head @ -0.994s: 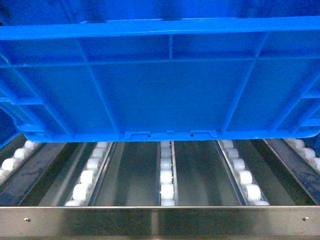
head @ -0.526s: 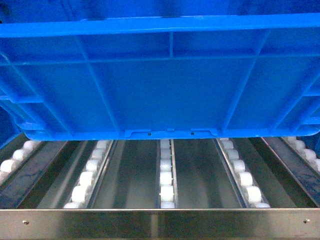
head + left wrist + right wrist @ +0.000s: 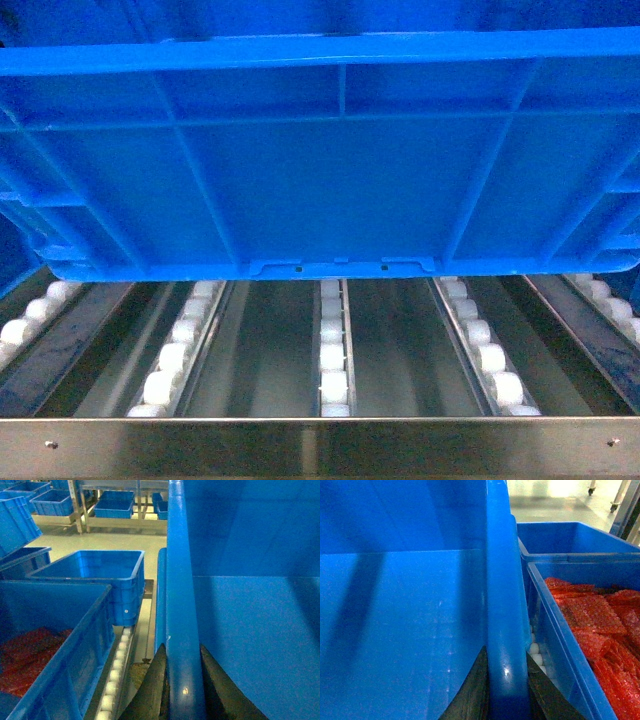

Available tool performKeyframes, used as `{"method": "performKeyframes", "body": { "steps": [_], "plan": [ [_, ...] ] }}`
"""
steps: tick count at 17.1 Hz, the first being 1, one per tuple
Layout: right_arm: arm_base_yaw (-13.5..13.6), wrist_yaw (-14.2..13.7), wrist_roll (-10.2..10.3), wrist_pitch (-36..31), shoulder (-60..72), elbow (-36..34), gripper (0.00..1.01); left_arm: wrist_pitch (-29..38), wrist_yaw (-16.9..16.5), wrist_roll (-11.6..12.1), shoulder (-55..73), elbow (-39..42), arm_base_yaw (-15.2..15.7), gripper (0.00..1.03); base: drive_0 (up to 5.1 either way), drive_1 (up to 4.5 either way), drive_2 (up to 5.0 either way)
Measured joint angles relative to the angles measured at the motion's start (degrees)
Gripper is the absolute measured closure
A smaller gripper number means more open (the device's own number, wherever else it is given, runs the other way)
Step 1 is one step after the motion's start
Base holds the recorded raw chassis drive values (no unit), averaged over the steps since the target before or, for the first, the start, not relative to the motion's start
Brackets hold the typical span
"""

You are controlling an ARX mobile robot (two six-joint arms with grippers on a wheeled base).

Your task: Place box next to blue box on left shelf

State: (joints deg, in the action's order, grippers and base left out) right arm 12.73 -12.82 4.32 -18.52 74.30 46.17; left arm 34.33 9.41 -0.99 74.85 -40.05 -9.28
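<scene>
The box [image 3: 320, 180], a large bright blue ribbed crate, fills the upper head view over the left shelf [image 3: 320, 445] and its white roller rows [image 3: 333, 350]. Whether its base rests on the rollers cannot be told. My left gripper [image 3: 183, 652] is shut on the box's left rim [image 3: 180, 580], one dark finger [image 3: 152, 690] on each side. My right gripper [image 3: 506, 654] is shut on the right rim [image 3: 502, 580] in the same way. A blue box [image 3: 55, 645] with red contents stands on the shelf just left of the held one.
Another blue crate [image 3: 580, 630] full of red packets sits close on the right, with an empty one [image 3: 570, 537] behind it. An empty blue crate [image 3: 100, 575] stands behind the left neighbour. A roller track [image 3: 117, 665] shows in the narrow left gap.
Over the last second the box's lower edge has crept slightly up and away in the head view, baring a little more of the rollers. Nothing has moved in the last half second.
</scene>
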Motion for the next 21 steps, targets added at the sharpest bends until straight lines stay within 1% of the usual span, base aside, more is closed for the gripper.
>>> {"method": "performKeyframes", "body": {
  "steps": [21],
  "plan": [
    [0.0,0.0,0.0,0.0,0.0,0.0,0.92,0.0,0.0,-0.02,0.0,0.0,0.0,0.94,0.0,0.0,0.0]
  ]
}}
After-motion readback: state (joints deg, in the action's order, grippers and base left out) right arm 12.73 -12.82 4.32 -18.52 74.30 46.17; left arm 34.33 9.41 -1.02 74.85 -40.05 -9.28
